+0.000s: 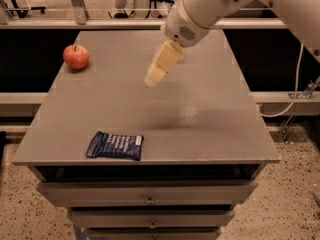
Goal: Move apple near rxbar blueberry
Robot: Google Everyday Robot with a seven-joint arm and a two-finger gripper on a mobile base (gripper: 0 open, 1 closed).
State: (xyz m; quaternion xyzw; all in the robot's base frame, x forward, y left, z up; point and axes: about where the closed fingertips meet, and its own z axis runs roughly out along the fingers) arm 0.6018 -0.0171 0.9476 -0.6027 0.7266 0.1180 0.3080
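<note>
The red apple (76, 56) with yellowish patches stands at the far left corner of the grey tabletop (215, 119). The dark blue rxbar blueberry (115, 145) lies flat near the front left edge. My gripper (152, 79) hangs from the white arm above the middle of the table. It points down and to the left and holds nothing. It is well to the right of the apple and behind the bar.
The table is a cabinet with drawers (150, 194) under its front edge. A white cable (295, 84) hangs at the right. A dark gap and a rail (75, 21) run behind the table.
</note>
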